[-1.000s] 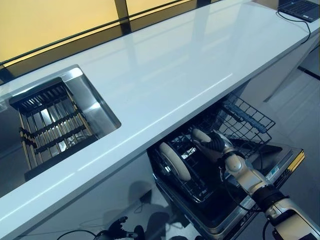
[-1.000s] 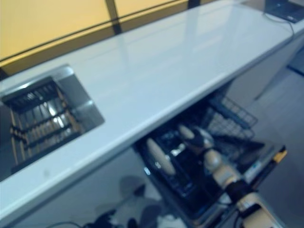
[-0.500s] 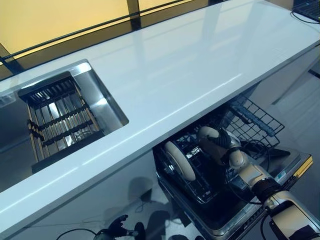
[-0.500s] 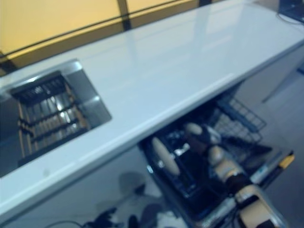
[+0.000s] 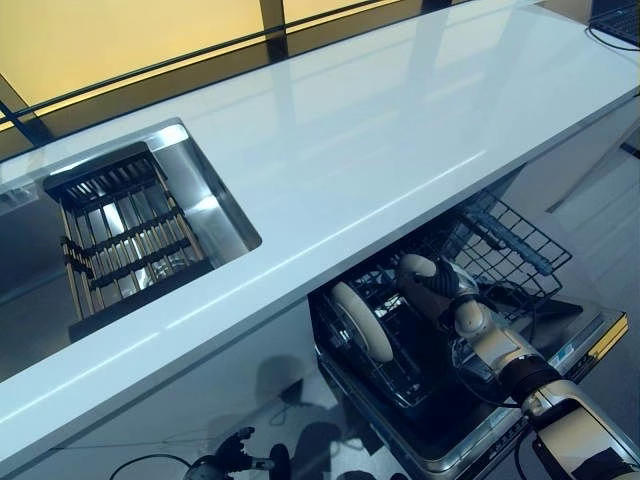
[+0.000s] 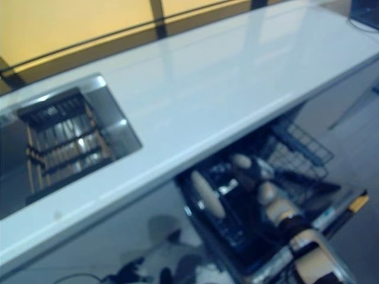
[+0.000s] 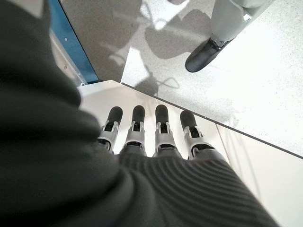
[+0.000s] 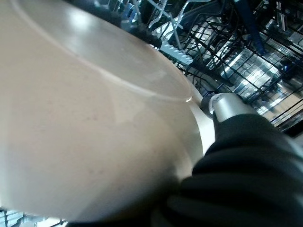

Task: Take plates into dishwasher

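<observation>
Over dishwasher rack (image 5: 500, 240), right hand (image 5: 432, 287) grips plate (image 8: 85, 118).

A steel sink (image 5: 205, 205) holding a dark rack (image 5: 120, 240) is set into the white counter (image 5: 380, 130).

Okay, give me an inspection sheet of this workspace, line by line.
Surface: white countertop, bare, with a steel sink holding a dark rack.
Job's things: one plate upright in the lower rack of the open dishwasher; a second plate in the right hand.
Clutter: nothing seen.
Hands: right shut on the second plate, over the lower rack; left hand idle, fingers straight.
Cables: one trails from a laptop at the counter's far end.
Surroundings: yellow panels behind the counter.
</observation>
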